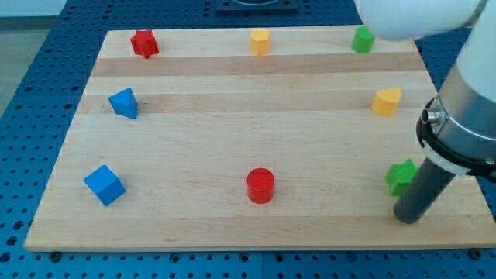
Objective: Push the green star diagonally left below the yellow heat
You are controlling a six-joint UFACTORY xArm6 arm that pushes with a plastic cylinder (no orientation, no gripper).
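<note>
The green star (pixel 400 177) lies near the board's right edge, low in the view. The yellow heart (pixel 386 101) sits above it, nearer the view's top, also close to the right edge. My tip (pixel 408 218) rests on the board just below and slightly right of the green star, close to or touching it; the dark rod rises up and to the right and covers the star's right edge.
Wooden board (pixel 232 147) holds a red star (pixel 144 43), yellow hexagonal block (pixel 260 41), green block (pixel 362 39) along the top, a blue triangular block (pixel 124 102) and blue cube (pixel 104 184) at the left, and a red cylinder (pixel 260 185) bottom centre.
</note>
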